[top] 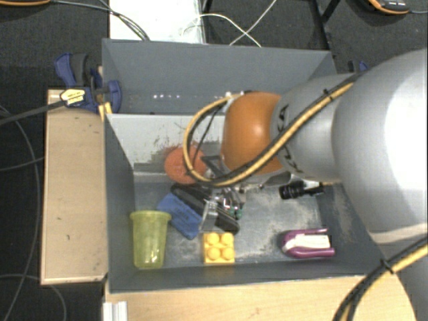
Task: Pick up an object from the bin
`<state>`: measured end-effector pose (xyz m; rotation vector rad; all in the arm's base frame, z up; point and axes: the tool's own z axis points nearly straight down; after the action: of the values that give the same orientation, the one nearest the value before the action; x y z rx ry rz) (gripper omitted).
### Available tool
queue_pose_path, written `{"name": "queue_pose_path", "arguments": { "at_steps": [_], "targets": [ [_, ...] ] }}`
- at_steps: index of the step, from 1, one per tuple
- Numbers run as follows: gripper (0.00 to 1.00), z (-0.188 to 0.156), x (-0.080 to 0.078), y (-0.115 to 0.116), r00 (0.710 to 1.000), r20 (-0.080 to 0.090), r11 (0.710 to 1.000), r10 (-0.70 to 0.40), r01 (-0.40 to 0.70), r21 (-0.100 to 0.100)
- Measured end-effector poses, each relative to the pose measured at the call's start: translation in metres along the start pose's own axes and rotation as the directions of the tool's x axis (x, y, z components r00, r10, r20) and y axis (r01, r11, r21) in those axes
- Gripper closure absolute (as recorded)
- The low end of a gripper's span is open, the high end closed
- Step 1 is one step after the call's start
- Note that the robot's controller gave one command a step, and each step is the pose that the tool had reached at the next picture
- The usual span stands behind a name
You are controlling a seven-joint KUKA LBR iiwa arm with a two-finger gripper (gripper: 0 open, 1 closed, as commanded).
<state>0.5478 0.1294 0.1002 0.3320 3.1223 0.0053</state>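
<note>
In my grey bin the gripper sits low at mid-floor; I cannot tell its opening or grasp. Just left lies a black bar, its long axis slanting down-right toward the gripper, against a blue piece.

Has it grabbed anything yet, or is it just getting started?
Nothing looks picked yet. The gripper is low in the bin, next to the yellow studded block and the blue pad. Grasping one thing and lifting it out are left.
</note>
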Motion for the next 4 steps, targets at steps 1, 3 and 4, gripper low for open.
{"name": "queue_pose_path", "arguments": {
  "at_steps": [1,3,4],
  "targets": [
    [0.00,0.0277,-0.0031,-0.0015,0.977,0.007,0.977,0.215,-0.215,-0.003],
    [1.00,0.0227,-0.0046,-0.0093,0.971,0.005,0.971,0.238,-0.238,-0.011],
    [1.00,0.0189,-0.0036,-0.0096,0.971,0.004,0.971,0.237,-0.237,-0.011]
  ]
}}
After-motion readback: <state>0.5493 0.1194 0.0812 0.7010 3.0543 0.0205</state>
